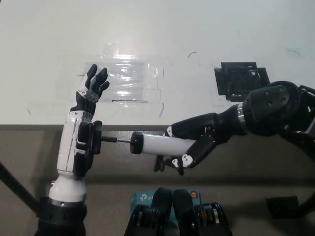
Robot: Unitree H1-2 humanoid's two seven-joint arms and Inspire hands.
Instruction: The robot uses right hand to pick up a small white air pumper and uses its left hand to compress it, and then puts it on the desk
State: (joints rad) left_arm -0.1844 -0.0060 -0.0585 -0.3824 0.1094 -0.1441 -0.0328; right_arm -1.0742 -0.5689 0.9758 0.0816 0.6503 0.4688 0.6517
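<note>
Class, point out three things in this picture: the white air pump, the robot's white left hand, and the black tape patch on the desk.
air pump [162,145], head view, on its white barrel.
left hand [78,145], head view, on the white palm casing.
black tape patch [238,78], head view, on its middle.

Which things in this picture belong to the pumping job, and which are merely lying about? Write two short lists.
Belonging to the job:
- white air pump
- right hand, gripping the pump's barrel
- left hand, its palm against the pump's black handle
- desk

Just lying about:
- black tape patch
- clear tape patch
</note>
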